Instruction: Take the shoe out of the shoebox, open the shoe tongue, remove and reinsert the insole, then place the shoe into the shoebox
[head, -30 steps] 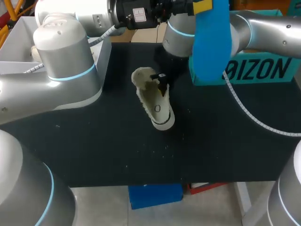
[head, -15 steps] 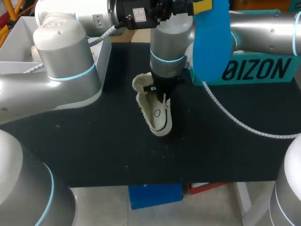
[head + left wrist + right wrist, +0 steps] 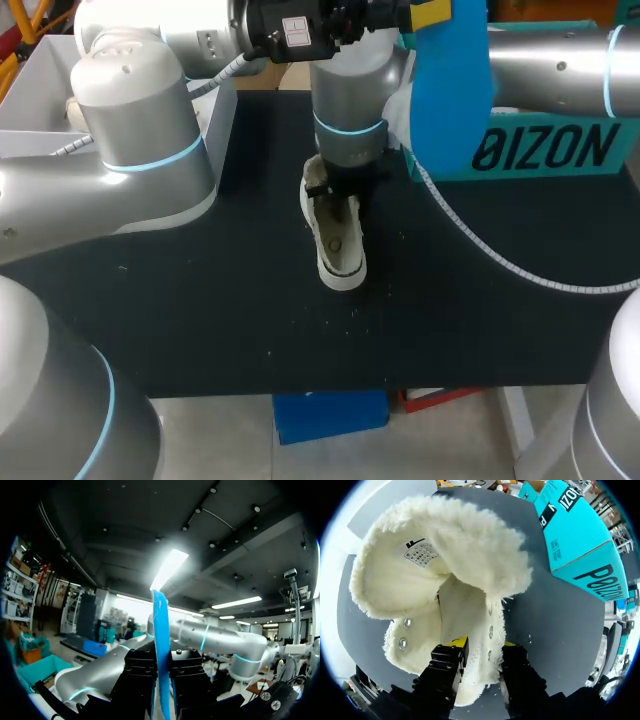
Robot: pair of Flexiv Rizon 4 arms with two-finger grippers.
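A cream fleece-lined shoe (image 3: 337, 240) lies on the black table (image 3: 200, 300), heel toward the front edge. My right arm stands straight over its toe end, hiding the right gripper (image 3: 345, 188) in the head view. In the right wrist view the right gripper (image 3: 482, 644) is open, its yellow tips on either side of the shoe's (image 3: 445, 560) eyelet flap. High at the back, my left gripper (image 3: 418, 14) is shut on the blue insole (image 3: 450, 90), which hangs down in front of the box. The left wrist view shows the insole (image 3: 161, 630) edge-on between the left gripper's (image 3: 162, 680) black fingers.
The teal shoebox (image 3: 560, 150) stands at the back right of the table, close behind and to the right of the shoe; the right wrist view shows the shoebox (image 3: 580, 535) beyond the shoe. A white bin (image 3: 35, 90) sits at the far left.
My right arm came down a little over the shoe. The shoe turned so its heel points more to the front. The right fingers have parted. The left arm kept still.
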